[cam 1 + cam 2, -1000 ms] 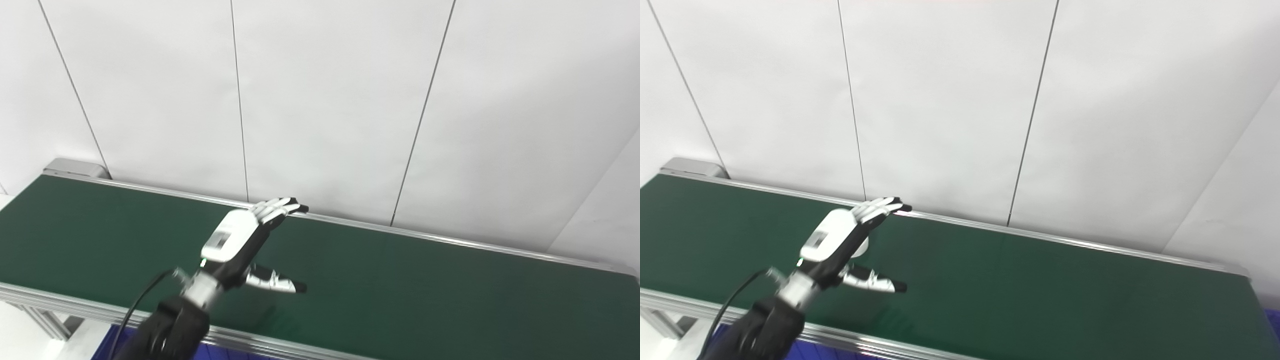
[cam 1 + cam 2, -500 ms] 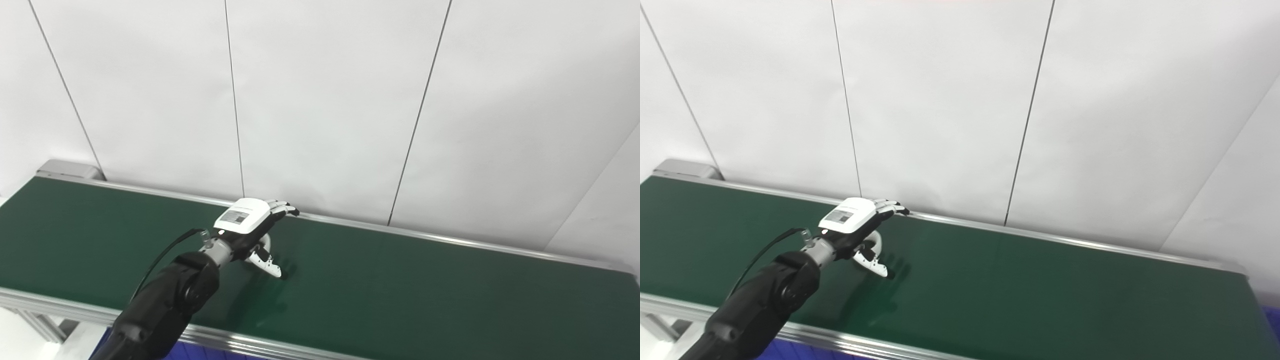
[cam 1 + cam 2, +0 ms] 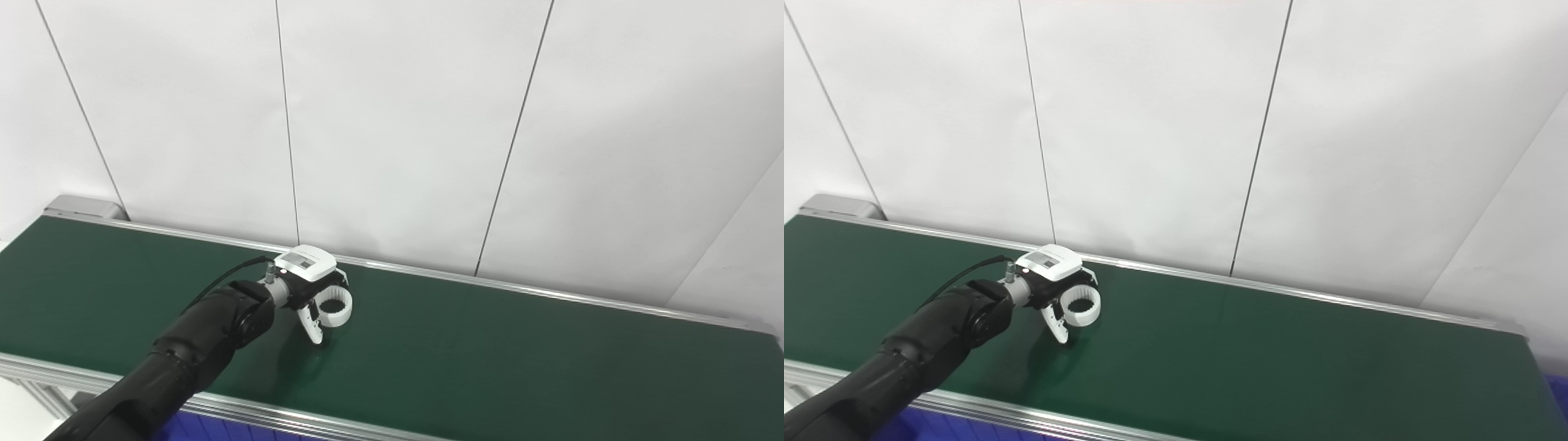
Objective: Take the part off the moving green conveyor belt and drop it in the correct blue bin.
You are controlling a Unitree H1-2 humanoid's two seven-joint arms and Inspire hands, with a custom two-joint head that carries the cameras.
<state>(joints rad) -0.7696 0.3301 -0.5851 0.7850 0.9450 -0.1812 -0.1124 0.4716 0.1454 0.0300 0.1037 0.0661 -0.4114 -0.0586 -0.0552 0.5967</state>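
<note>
Slippage is the risk: the left hand (image 3: 306,278), fingers curled around the white ring part (image 3: 335,308) near the conveyor belt (image 3: 490,349) far edge, may lose it lifting.

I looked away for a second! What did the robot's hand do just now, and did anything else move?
The left hand went from spread open above the green belt to reaching farther across, dropping down and curling around the white ring part. Whether it has lifted the ring yet, I cannot tell. The belt frame and the white wall look the same.
</note>
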